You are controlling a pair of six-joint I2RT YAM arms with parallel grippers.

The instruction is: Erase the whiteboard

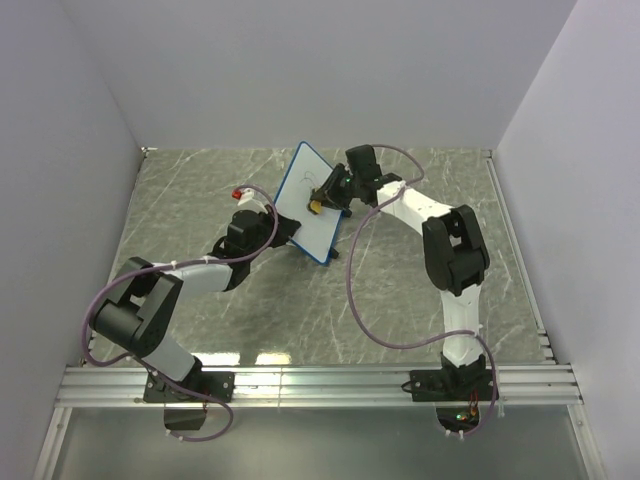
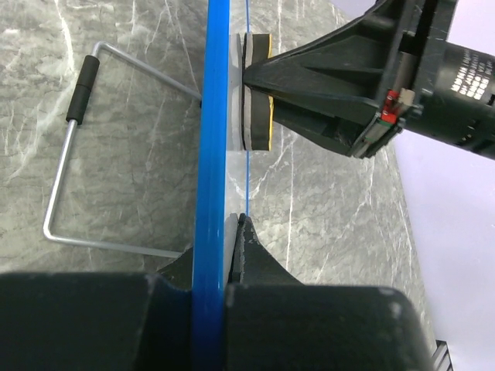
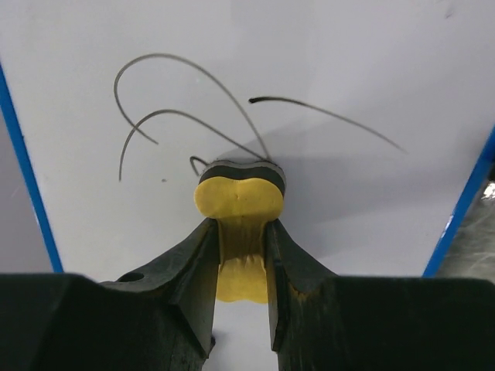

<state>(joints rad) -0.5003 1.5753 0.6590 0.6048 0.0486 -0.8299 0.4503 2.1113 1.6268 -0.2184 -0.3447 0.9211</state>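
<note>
The whiteboard [image 1: 312, 200], white with a thin blue frame, stands tilted on edge in mid-table. My left gripper [image 1: 283, 226] is shut on its blue left edge. My right gripper [image 1: 322, 203] is shut on a small yellow eraser [image 3: 238, 201] with a black and grey pad, and presses it against the board face [image 3: 332, 62]. A thin black scribble [image 3: 178, 93] of a few curved lines shows on the board just above the eraser. In the left wrist view the eraser [image 2: 255, 93] lies flat against the board, held by the right gripper's fingers [image 2: 325, 69].
A bent wire stand [image 2: 73, 154] with a black sleeve sticks out behind the board over the grey marble-pattern table [image 1: 420, 300]. A small red-tipped thing [image 1: 240, 193] sits on my left wrist. White walls close in the table on three sides.
</note>
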